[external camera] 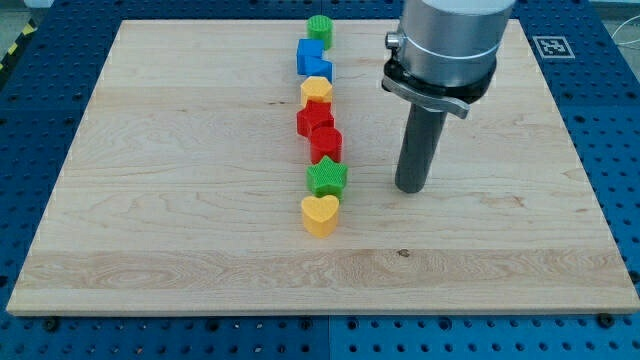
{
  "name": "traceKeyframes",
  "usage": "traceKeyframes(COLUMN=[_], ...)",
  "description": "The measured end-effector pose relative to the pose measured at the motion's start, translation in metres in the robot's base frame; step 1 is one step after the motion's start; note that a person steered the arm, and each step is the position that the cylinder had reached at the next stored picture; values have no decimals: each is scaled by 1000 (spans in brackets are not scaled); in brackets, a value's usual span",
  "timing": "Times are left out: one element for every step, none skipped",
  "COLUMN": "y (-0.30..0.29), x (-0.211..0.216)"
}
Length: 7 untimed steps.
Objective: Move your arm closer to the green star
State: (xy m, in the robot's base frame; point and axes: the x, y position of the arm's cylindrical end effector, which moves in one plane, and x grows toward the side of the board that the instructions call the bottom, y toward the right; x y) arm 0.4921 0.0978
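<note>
The green star (327,177) lies near the middle of the wooden board (150,200), second from the bottom in a column of blocks. My tip (410,188) rests on the board to the star's right, about a block and a half's width away, roughly level with it. It touches no block. The dark rod rises from the tip to the grey arm body (445,45) at the view's top.
The column runs from top to bottom: a green cylinder (319,29), a blue cube (311,51), another blue block (318,70), a yellow hexagon (316,91), a red block (314,119), a red cylinder (326,144), the star, then a yellow heart (320,214).
</note>
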Motion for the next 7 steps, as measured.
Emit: traceKeyframes(y=[14,16,5,-6,-10,-11,-11], x=[10,13,12,11,9,3,2])
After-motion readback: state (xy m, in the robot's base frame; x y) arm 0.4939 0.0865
